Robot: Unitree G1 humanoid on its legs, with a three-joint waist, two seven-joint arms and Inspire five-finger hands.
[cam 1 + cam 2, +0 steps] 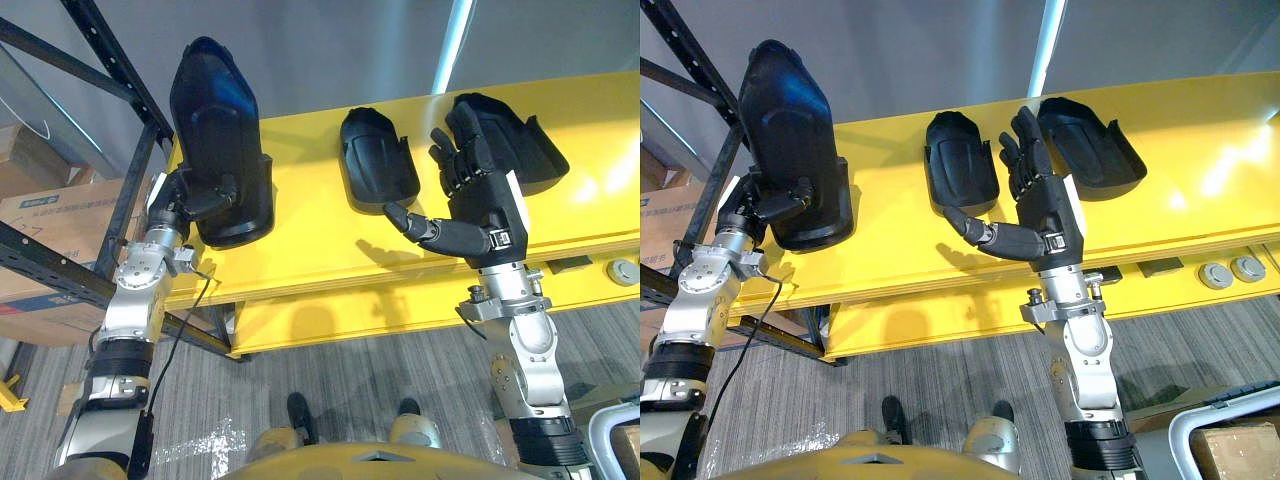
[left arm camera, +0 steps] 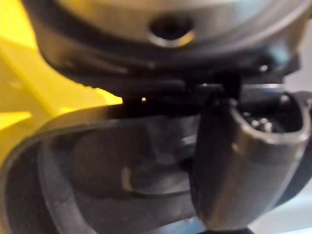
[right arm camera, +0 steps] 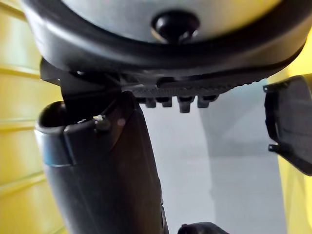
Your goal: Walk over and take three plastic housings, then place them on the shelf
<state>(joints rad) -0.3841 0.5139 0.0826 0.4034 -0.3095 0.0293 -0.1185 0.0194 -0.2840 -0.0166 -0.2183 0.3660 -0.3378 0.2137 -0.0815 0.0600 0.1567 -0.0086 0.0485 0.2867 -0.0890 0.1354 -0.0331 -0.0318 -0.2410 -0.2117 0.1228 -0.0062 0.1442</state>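
Left hand (image 1: 205, 195), fingers curled round the lower part of a black plastic housing (image 1: 215, 120), holds it upright over the left end of the yellow table (image 1: 320, 260), beside a dark rack (image 1: 115, 60). The right hand (image 1: 482, 205), fingers straight, thumb spread and empty, hangs above the table between the middle housing (image 1: 375, 160) and the right housing (image 1: 540, 150), apparently touching neither.

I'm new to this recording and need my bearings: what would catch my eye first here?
The bright yellow table stands out, with two black shell-shaped plastic housings lying on it: the middle housing and the right housing. At the table's left end the left hand grips a third housing, held upright. The right hand hovers open between the two lying ones.
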